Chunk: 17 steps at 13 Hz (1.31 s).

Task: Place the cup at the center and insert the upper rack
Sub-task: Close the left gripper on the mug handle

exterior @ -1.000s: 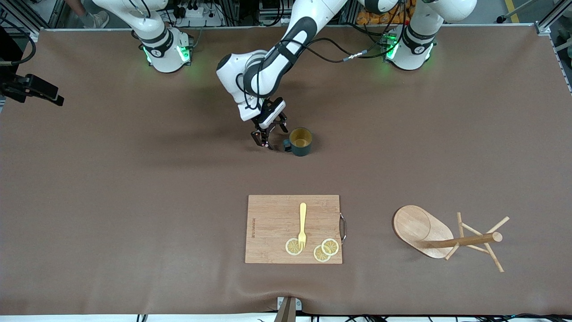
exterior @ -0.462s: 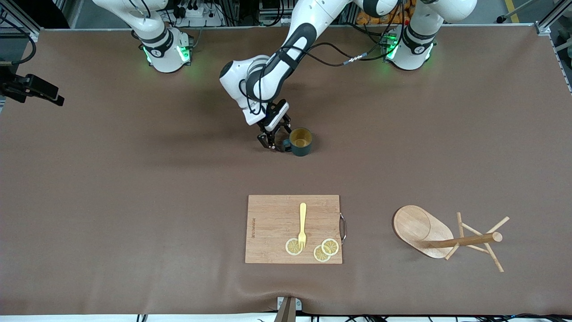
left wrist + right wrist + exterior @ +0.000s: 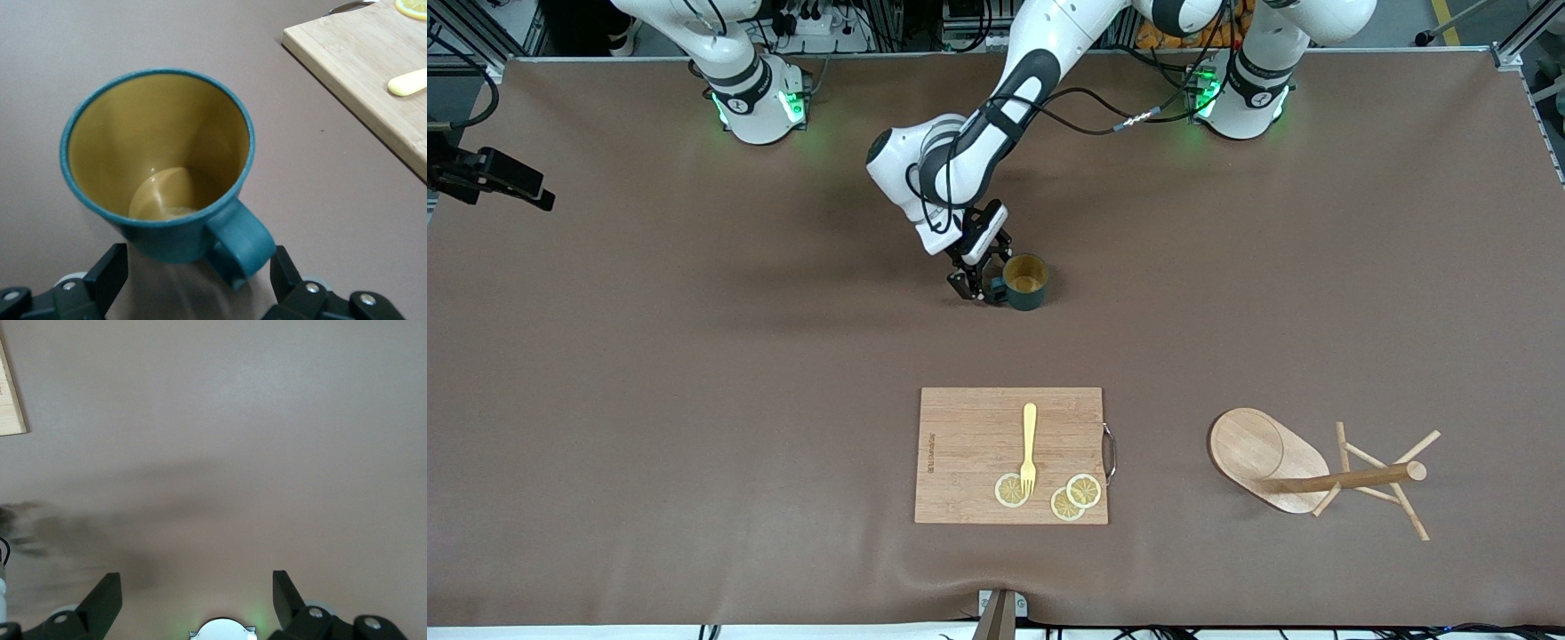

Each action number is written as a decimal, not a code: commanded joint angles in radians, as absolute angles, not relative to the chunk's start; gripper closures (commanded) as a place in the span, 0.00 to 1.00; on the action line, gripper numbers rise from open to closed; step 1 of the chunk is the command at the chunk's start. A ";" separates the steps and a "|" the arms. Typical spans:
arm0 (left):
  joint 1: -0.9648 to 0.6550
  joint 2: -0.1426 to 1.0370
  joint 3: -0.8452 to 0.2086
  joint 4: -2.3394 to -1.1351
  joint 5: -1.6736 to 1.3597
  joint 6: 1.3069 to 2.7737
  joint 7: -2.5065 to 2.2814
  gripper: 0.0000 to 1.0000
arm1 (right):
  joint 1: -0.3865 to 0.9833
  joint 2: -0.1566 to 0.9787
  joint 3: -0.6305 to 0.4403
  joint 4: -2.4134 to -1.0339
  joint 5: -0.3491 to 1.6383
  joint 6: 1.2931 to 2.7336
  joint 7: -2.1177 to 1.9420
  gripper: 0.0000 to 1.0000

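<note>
The dark teal cup (image 3: pixel 1025 281) stands upright on the brown table, its handle (image 3: pixel 996 288) pointing toward the right arm's end. My left gripper (image 3: pixel 978 286) is open and low at the cup. In the left wrist view the cup (image 3: pixel 157 167) fills the middle, and the handle (image 3: pixel 240 243) lies between the two fingers (image 3: pixel 110 273), without contact showing. The wooden mug tree (image 3: pixel 1352 480) lies on its side near the front camera, toward the left arm's end, its oval base (image 3: pixel 1258 453) tipped up. My right gripper (image 3: pixel 193 600) is open and empty over bare table, at the left edge of the front view.
A wooden cutting board (image 3: pixel 978 436) lies nearer to the front camera than the cup. It carries a yellow fork (image 3: pixel 1029 449) and lemon slices (image 3: pixel 1067 498). The board (image 3: pixel 360 60) also shows in the left wrist view. A wooden corner (image 3: pixel 10 400) shows in the right wrist view.
My left gripper has moved in toward the cup and lower; its open fingers now stand on either side of the handle. The cup and mug tree have not moved.
</note>
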State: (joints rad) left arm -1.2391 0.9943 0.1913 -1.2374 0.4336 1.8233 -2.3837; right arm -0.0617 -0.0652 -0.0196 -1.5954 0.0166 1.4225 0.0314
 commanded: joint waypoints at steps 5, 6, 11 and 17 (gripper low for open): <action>-1.239 0.991 0.196 -1.226 0.400 1.802 -2.411 0.31 | -0.067 -0.052 -0.012 -1.572 0.029 1.414 0.040 0.00; -1.239 0.991 0.196 -1.226 0.400 1.802 -2.411 0.36 | -0.066 -0.052 -0.012 -1.572 0.028 1.414 0.040 0.00; -1.232 0.985 0.196 -1.227 0.396 1.804 -2.404 0.44 | -0.063 -0.052 -0.012 -1.572 0.028 1.414 0.040 0.00; -1.232 0.997 0.189 -1.230 0.394 1.810 -2.410 0.49 | -0.063 -0.052 -0.012 -1.572 0.029 1.414 0.040 0.00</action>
